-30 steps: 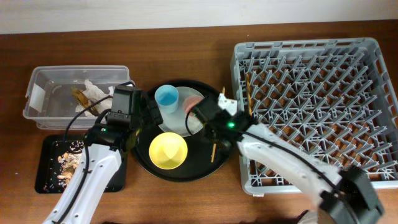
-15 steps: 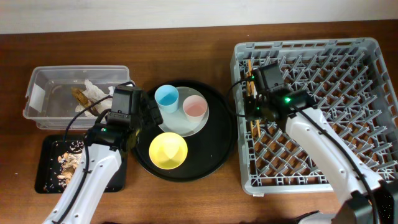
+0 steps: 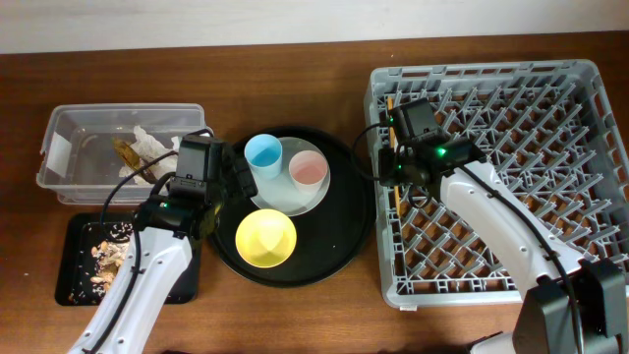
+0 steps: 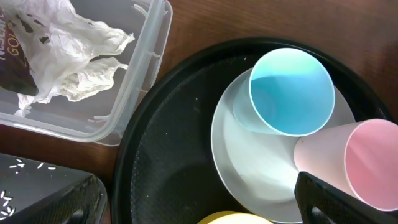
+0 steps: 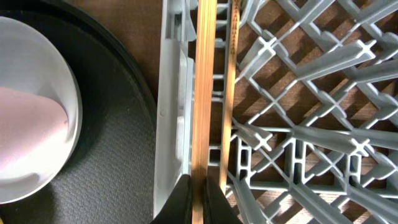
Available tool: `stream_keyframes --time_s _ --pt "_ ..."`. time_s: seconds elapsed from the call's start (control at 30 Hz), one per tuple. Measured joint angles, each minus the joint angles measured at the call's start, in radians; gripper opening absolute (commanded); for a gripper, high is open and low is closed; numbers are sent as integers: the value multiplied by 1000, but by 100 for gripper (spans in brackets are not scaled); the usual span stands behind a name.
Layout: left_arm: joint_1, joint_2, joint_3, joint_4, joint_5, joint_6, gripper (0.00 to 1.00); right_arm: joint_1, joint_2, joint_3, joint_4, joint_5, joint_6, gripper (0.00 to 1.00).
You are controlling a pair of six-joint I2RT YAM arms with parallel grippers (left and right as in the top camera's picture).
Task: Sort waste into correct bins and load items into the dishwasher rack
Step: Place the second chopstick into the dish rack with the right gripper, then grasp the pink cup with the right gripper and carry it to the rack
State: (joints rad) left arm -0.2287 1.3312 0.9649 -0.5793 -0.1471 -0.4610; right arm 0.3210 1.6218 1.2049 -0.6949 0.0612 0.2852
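Note:
My right gripper (image 3: 396, 177) (image 5: 198, 186) is shut on a wooden chopstick (image 5: 203, 87), held lengthwise over the left wall of the dishwasher rack (image 3: 511, 118) (image 5: 298, 124). A second chopstick (image 5: 231, 74) lies just inside the rack beside it. My left gripper (image 3: 228, 185) (image 4: 199, 211) hangs open and empty over the left part of the round tray. On the plate (image 3: 285, 200) (image 4: 249, 162) stand the blue cup (image 3: 263, 152) (image 4: 291, 90) and the pink cup (image 3: 308, 168) (image 4: 373, 162). The yellow bowl (image 3: 266, 238) sits in front of them.
The round black tray (image 3: 349, 231) carries the dishes, next to the rack. At the left, the clear tub (image 3: 123, 110) holds the napkin (image 3: 147, 141) (image 4: 74, 56) and the wrapper (image 3: 126, 152). The flat black tray (image 3: 74, 285) holds food scraps (image 3: 103, 254).
My right gripper has carried the chopstick from the round tray over to the rack's left edge, then shifted slightly left and lower. The left arm has not moved.

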Motion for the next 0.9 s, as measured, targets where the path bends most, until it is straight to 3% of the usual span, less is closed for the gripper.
stream_keyframes --time_s 0.17,0.23,0.3,0.43,0.57,0.73,0.87,0.9 --pt "0 0 0 0 0 0 99 0 1 -13 4 0 0 7" --pt "0 0 0 0 0 0 99 0 37 -15 4 0 0 12" --pt "0 0 0 0 0 0 99 0 62 -24 4 -3 2 24" --pt "0 0 0 0 0 0 99 -2 63 -24 2 -14 2 30" --pt "0 0 0 0 0 0 99 -2 10 71 -214 -46 -10 33" --pt "0 0 0 0 0 0 99 12 -125 170 -421 -442 -230 39" --pt "0 0 0 0 0 0 99 127 -123 46 -394 -587 -417 42" --pt "0 0 0 0 0 0 99 154 -123 28 -340 -594 -427 48"
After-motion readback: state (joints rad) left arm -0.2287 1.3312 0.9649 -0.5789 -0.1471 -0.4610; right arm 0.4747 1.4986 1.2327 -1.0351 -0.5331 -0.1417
